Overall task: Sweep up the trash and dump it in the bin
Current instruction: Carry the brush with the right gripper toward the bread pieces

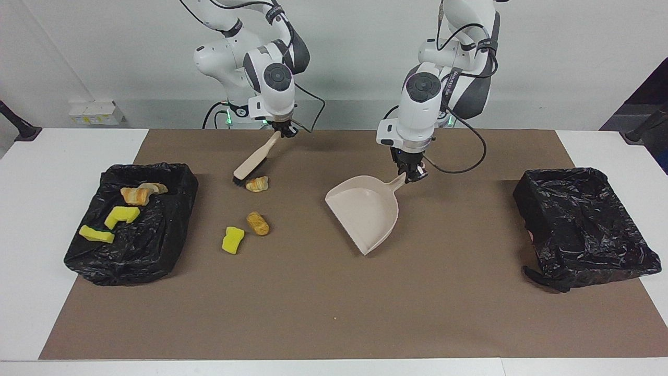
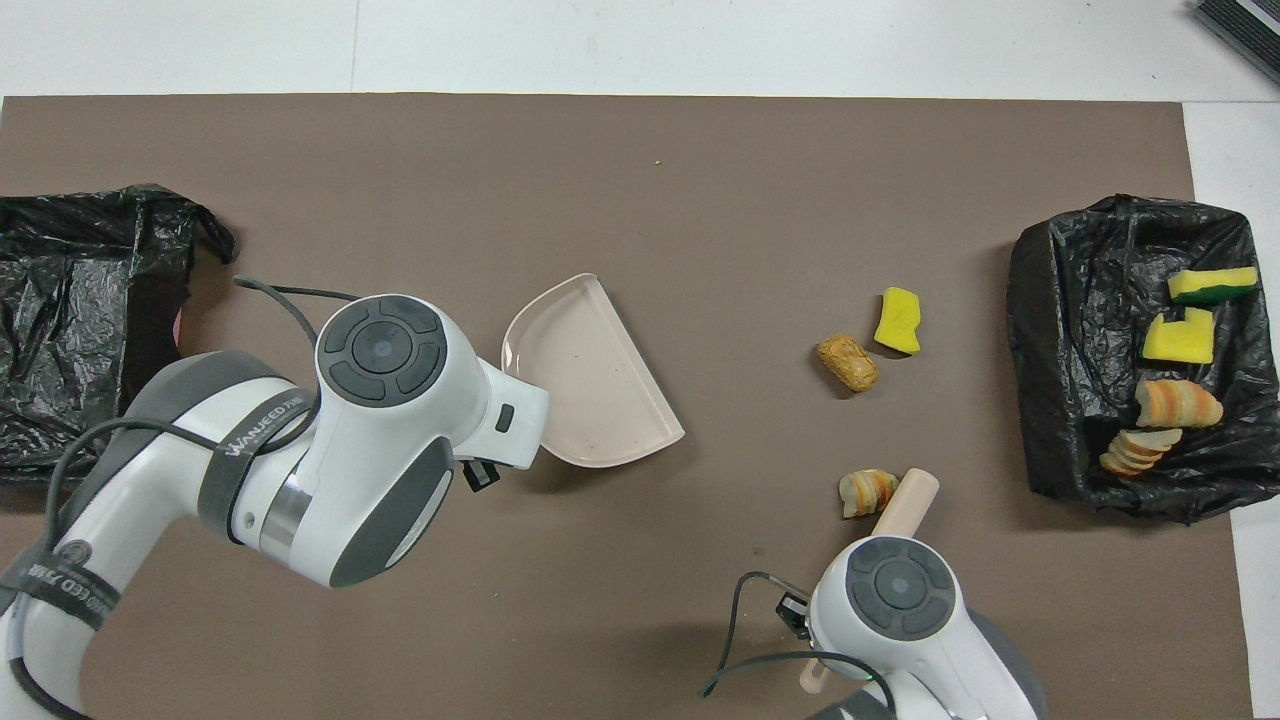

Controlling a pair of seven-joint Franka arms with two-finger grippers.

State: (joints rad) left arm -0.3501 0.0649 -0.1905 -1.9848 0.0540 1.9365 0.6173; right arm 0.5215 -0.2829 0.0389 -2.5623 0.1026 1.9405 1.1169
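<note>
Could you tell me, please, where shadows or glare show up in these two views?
Facing view: soft shadow beside the dustpan and the black-lined bins; the bin liner glints. Overhead view: the left arm hides the dustpan's handle; faint shadows under the loose trash.

Open mat [image 1: 323, 303] lies between dustpan [image 1: 365, 211] and three loose trash bits [image 1: 257, 223]; bins flank both ends.

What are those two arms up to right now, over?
Right tool shut on brush; left tool shut on dustpan. Three trash bits loose on the mat, four binned. Path clear.
</note>
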